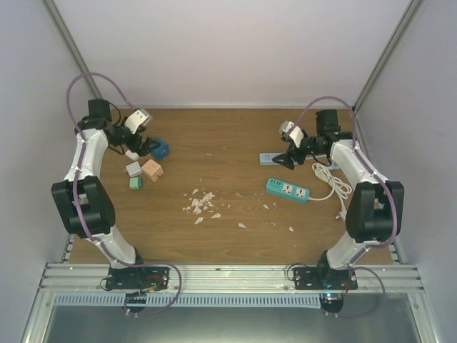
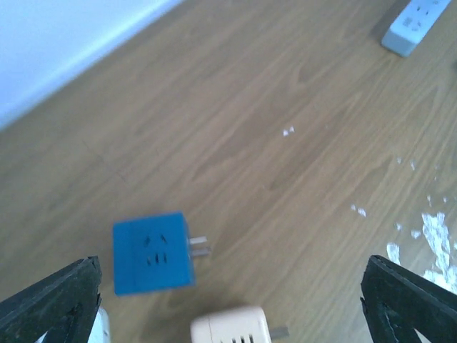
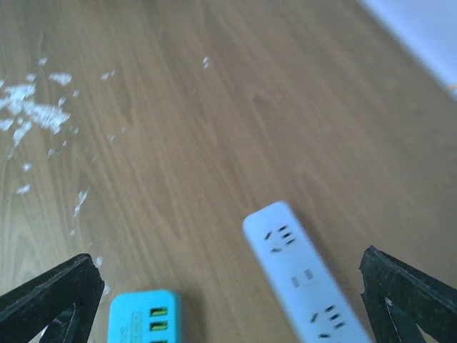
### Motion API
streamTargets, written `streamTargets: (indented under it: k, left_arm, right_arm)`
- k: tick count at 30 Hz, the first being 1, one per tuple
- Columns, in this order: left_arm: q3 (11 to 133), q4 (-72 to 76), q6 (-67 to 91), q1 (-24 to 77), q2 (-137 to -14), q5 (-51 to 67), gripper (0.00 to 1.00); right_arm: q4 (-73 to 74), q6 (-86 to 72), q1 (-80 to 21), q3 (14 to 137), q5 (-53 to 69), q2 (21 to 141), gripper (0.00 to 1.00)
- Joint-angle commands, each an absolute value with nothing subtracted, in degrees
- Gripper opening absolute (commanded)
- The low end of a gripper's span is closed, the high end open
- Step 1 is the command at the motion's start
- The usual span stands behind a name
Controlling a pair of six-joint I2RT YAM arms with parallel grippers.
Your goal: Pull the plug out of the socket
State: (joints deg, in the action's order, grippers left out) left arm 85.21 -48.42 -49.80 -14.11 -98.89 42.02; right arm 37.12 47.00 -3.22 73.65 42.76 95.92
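A blue cube adapter [image 2: 152, 252] lies on the wooden table with its two prongs bare, pointing right; it also shows in the top view [image 1: 161, 150]. A cream cube adapter [image 2: 228, 327] lies just in front of it, apart from it. My left gripper [image 2: 230, 286] is open wide above these two and holds nothing; the top view shows it [image 1: 141, 146] beside the blue cube. My right gripper [image 3: 228, 286] is open and empty above the end of a white power strip [image 3: 307, 275], whose sockets I see have nothing plugged in. In the top view it [image 1: 288, 160] hovers over that strip [image 1: 271, 158].
A teal power strip [image 1: 288, 189] with a coiled white cord [image 1: 334, 180] lies in front of the white one; its end shows in the right wrist view [image 3: 143, 318]. White [image 1: 133, 169], peach [image 1: 152, 170] and green [image 1: 136, 183] cubes lie at the left. White flakes [image 1: 202, 204] litter the middle.
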Motion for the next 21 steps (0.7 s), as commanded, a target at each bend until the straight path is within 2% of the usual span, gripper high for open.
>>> streamTargets:
  k: [1, 7, 13, 21]
  left_arm:
    - [92.1, -49.3, -44.9, -9.5, -97.0, 38.8, 0.99]
    - [95.7, -48.4, -37.1, -3.1, -97.1, 37.1, 0.99]
    - [88.2, -38.6, -24.8, 3.8, -92.3, 27.5, 0.99]
    - [74.7, -31.1, -18.6, 6.1, -86.5, 24.2, 0.99]
  right_arm:
    - [32.5, 38.6, -3.6, 77.8, 44.2, 92.2, 1.00]
    - [29.8, 32.0, -3.5, 78.4, 42.5, 88.5, 1.00]
    - [26.9, 27.1, -2.6, 73.1, 42.5, 83.2, 1.00]
    - [22.8, 24.0, -0.9, 62.3, 41.8, 76.7, 1.00]
